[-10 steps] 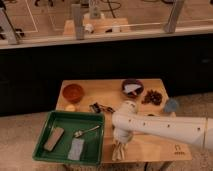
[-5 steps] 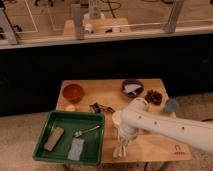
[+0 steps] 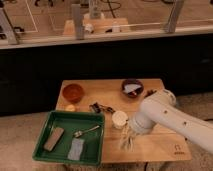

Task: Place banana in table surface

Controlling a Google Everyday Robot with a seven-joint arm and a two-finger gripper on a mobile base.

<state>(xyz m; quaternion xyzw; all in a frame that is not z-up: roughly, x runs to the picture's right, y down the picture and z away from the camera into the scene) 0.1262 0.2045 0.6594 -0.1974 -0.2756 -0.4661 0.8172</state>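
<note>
Shifted slightly right, my jaws gripped the banana (image 3: 126,142) low over the surface (image 3: 155,150), release still remaining.

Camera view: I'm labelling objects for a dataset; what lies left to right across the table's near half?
In the green tray: brown block, grey cloth, metal spoon; then white cup, banana in the shut gripper, near the table surface's front edge.

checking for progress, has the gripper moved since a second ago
Yes. The gripper, low over the front of the table surface, has shifted slightly right, away from the green tray; the white cup now shows beside it.
</note>
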